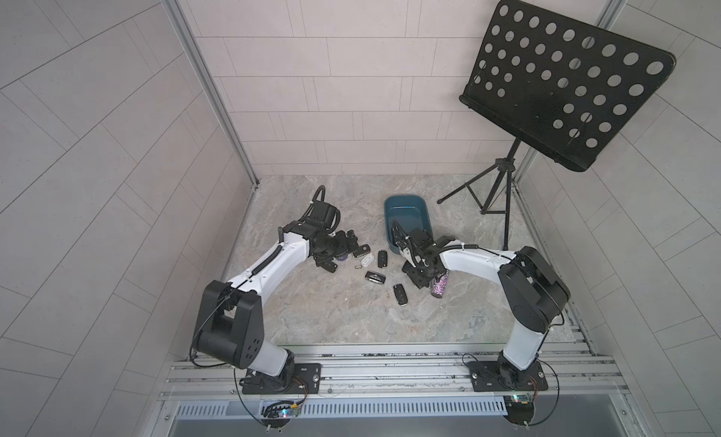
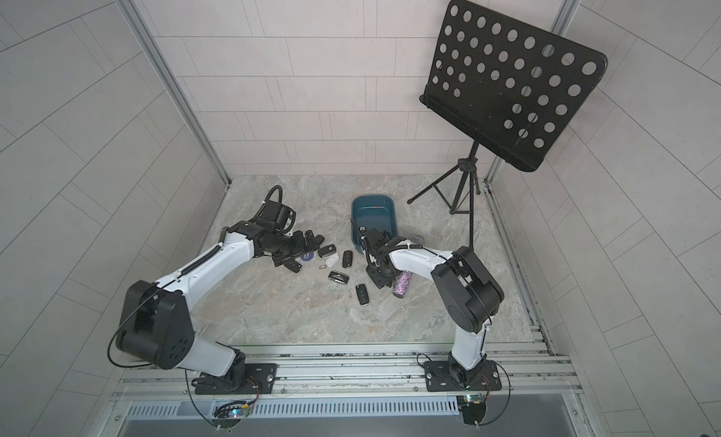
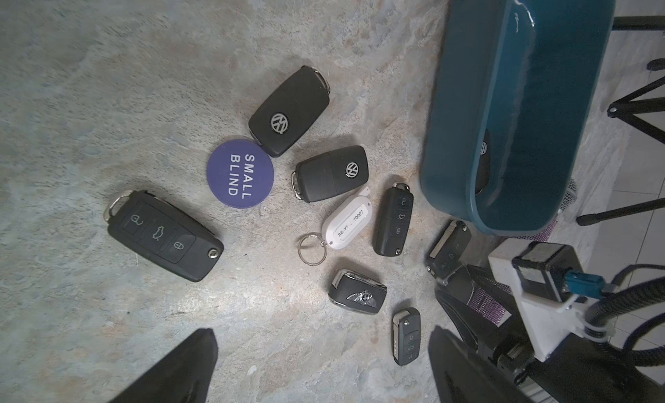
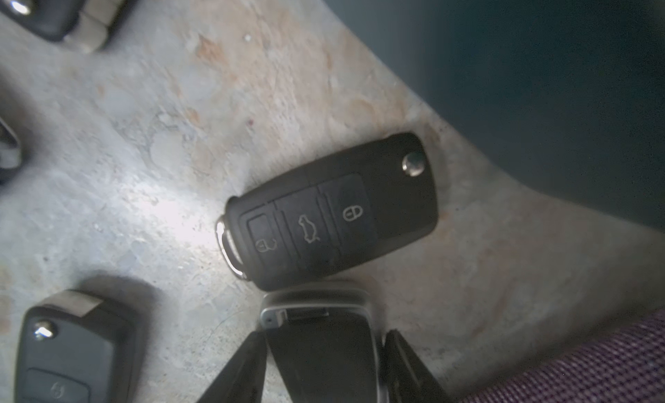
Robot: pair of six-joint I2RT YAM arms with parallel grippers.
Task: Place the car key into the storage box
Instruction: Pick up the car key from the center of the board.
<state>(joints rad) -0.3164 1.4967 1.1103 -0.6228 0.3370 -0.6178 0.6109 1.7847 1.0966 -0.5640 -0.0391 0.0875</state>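
Fobs (image 3: 165, 235) — seven loose, one in storage box (image 3: 467, 95), car key (image 4: 316, 354) pinched in right end effector (image 4: 325, 333), left end effector (image 3: 322, 331) spread

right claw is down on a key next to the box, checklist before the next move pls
1. Key between the fingers: ok. A black key sits inside the right claw.
2. Grip tight: cannot tell. The fingers flank its sides, but contact is unclear.
3. Neighbour clear: cannot tell. A three-button key lies right at the black key's tip.
4. Box ready: ok. The box stands open close by, with another key inside and room left.
5. Left claw out of the way: ok. The left claw is open, empty and apart from the right claw.
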